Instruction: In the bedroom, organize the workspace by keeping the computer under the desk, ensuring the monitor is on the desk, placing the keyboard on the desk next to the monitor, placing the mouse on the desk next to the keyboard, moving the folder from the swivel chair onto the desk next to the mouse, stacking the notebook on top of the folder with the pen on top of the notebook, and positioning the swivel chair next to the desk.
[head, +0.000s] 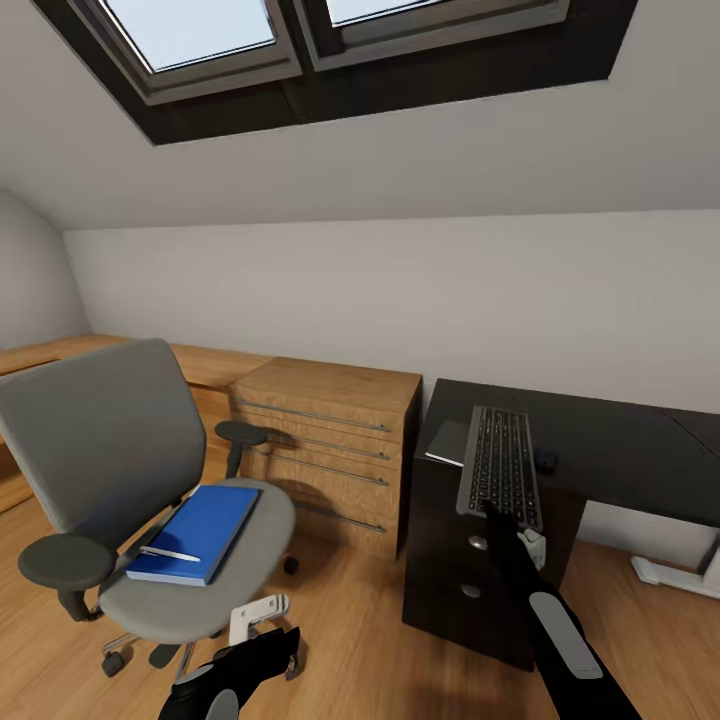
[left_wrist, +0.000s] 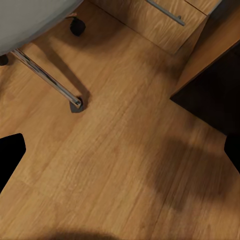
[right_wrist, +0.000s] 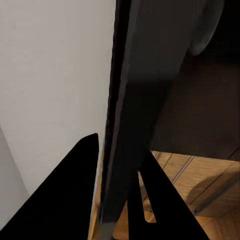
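Facing the black counter (head: 620, 450) from my head camera, I take it as the landmark. Its near corner, with the dark drawer unit (head: 470, 575) beneath, stands just beside the light-wood chest of drawers (head: 330, 450), a narrow gap between them. Open wood-plank floor (head: 350, 620) lies between that drawer unit and the swivel chair (head: 130, 480), which stands well apart from the counter, past the chest.

The keyboard (head: 500, 465) rests on the counter near that corner, its near end overhanging the front edge. The mouse (head: 546, 461) sits just beside it, on the side away from the chest; a pale grey flat item (head: 447, 442) lies on the other side. The blue folder (head: 198, 532) lies on the chair seat with the white pen (head: 168, 553) on top.

My right tool (head: 492, 512) reaches up to the keyboard's overhanging end. The right wrist camera adds what the head camera cannot: a dark slab, seemingly the keyboard (right_wrist: 135, 115), runs edge-on between the two black fingers (right_wrist: 65, 195), which stand narrowly apart and close around it; firm contact I cannot confirm.

My left tool (head: 268, 650) hangs low over the floor beside the chair. Its wrist camera shows the floor (left_wrist: 120, 160), a chrome chair leg (left_wrist: 47, 77) and black fingertips (left_wrist: 10, 155) at opposite frame edges, spread wide and holding nothing.
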